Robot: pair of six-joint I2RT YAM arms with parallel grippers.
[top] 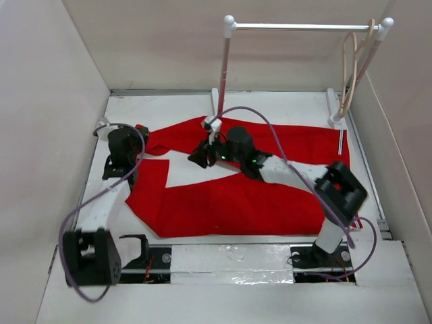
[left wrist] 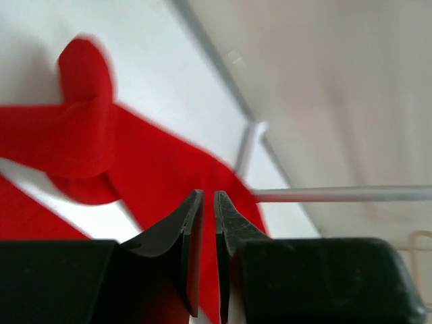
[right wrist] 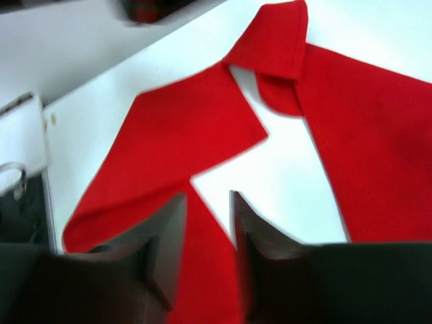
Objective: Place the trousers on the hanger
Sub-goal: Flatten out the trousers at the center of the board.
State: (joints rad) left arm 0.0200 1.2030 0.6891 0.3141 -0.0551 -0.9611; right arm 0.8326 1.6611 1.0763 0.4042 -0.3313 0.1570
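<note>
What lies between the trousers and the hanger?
Top view: bare table and the rail stand's right foot separate the trousers from the hanger hanging above.

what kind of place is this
Likely a robot test cell, not a home: plain panels box in a white table, arms are bolted at its near edge, and a small rail holds a hanger behind red trousers.

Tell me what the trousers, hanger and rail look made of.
Trousers: soft cloth, matte red; it folds and lies limp. Hanger: perhaps wood or plastic, smooth beige; too thin to tell. Rail: likely metal, glossy; a highlight runs along the bar.
</note>
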